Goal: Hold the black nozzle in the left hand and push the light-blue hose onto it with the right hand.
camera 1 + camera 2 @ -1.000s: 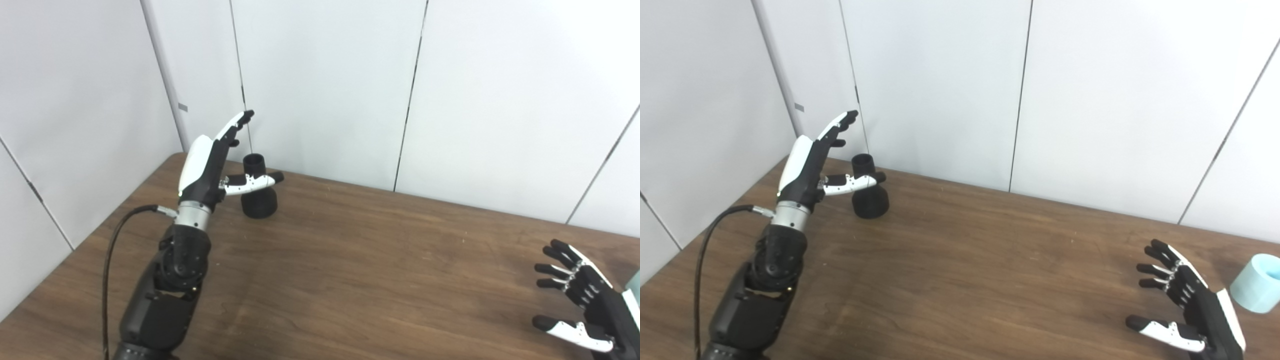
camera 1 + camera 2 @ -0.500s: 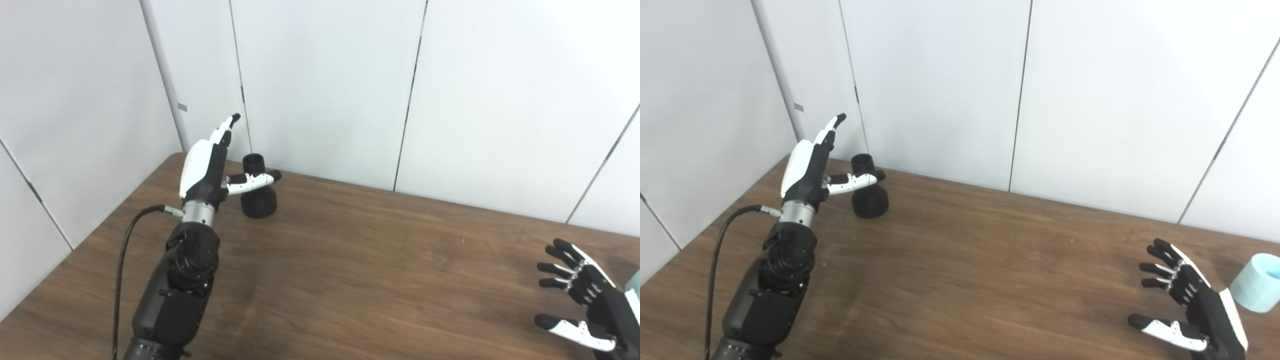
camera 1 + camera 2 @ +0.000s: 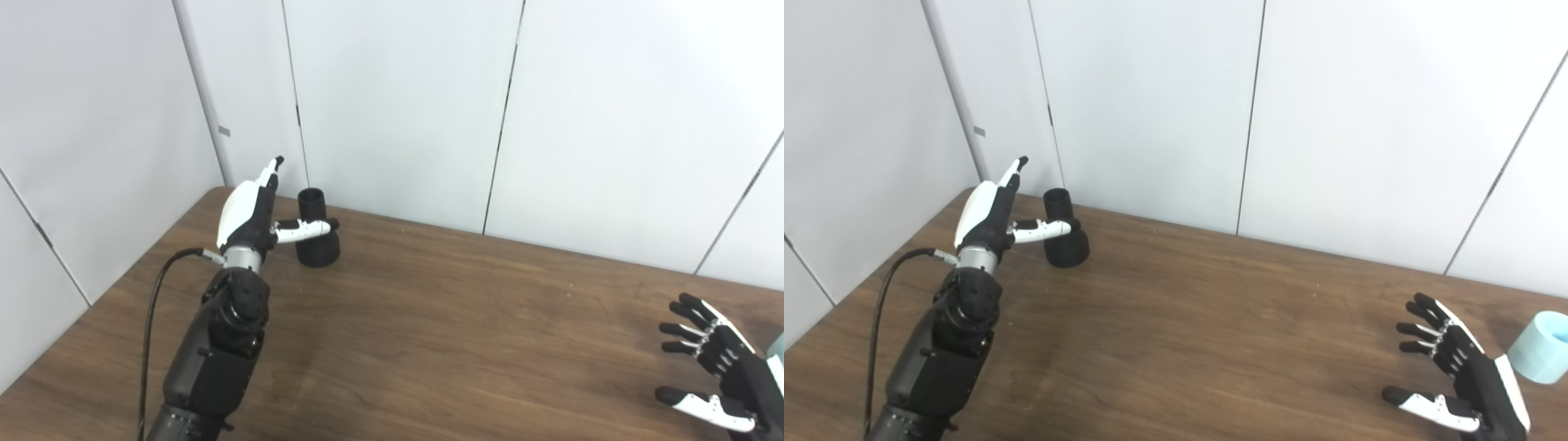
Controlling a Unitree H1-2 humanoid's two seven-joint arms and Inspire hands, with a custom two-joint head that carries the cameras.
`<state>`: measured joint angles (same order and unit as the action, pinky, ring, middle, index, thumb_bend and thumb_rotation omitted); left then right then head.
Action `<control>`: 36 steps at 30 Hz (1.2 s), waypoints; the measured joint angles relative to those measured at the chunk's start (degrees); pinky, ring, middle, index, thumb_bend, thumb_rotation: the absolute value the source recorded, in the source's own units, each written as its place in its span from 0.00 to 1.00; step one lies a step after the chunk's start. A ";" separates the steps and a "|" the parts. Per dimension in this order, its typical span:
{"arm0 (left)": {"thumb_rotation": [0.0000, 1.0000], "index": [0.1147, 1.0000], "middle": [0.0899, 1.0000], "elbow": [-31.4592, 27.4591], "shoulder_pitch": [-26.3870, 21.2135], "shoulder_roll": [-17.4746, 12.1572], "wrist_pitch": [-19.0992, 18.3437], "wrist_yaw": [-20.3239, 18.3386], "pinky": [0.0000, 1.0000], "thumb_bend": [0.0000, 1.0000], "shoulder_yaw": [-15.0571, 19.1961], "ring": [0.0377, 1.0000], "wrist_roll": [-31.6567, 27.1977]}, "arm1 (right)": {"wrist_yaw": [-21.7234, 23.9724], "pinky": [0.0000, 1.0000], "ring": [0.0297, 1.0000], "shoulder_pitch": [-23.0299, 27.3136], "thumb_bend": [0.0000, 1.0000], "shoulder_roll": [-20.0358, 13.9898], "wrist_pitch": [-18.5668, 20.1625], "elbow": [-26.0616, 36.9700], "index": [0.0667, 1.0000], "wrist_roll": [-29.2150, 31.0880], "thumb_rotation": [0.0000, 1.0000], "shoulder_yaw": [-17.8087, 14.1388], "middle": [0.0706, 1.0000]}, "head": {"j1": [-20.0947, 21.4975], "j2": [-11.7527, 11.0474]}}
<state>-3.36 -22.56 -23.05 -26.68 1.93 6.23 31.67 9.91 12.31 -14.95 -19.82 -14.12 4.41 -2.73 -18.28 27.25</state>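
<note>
At the far left corner of the counter (image 3: 429, 318): left robot hand (image 3: 248, 211) with fingers spread apart, holding nothing, thumb stretched across the front of the black nozzle (image 3: 316, 229).
Nozzle, position: just beyond and to the right of the left palm, standing near the wall panels (image 3: 398, 104).
Nozzle, long axis: upright, narrow neck on top, wide flared base on the counter.
Contact: the thumb overlaps the neck in both eye views; whether it touches cannot be told.
Nearer hand: the left robot hand by far; the right is well apart, across the counter.
At the near right edge: right robot hand (image 3: 1458, 380) spread wide and empty, palm turned inward.
Light-blue hose (image 3: 1538, 355): a short pale-blue tube piece just to the right of the right robot hand, open end showing.
Cut off: the hose is clipped by the frame edge in the right eye view and only a sliver in the left; its length is unknown.
Hidden: the left palm side and the fingers behind it.
Judgement: the left-hand grasp is not yet made.
</note>
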 measured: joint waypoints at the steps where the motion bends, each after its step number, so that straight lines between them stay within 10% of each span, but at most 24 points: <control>1: 0.36 1.00 1.00 0.19 -0.21 -0.04 -0.06 -0.14 1.00 0.97 0.02 1.00 0.11 | 0.01 0.65 0.73 0.00 0.93 0.00 0.00 0.00 0.86 0.01 0.33 0.00 0.83 | -0.17 0.00; 36: 0.34 0.87 0.90 9.70 -3.05 -2.21 -0.42 -15.88 0.99 0.94 2.99 1.00 8.78 | 0.75 0.64 0.73 -1.66 0.93 -0.14 1.53 2.16 0.86 -0.51 0.32 0.08 0.83 | 0.61 1.32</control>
<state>6.34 -25.61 -25.26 -27.09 -13.94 9.22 40.45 10.66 10.65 -15.10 -18.30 -11.96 3.91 -2.64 -17.67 28.56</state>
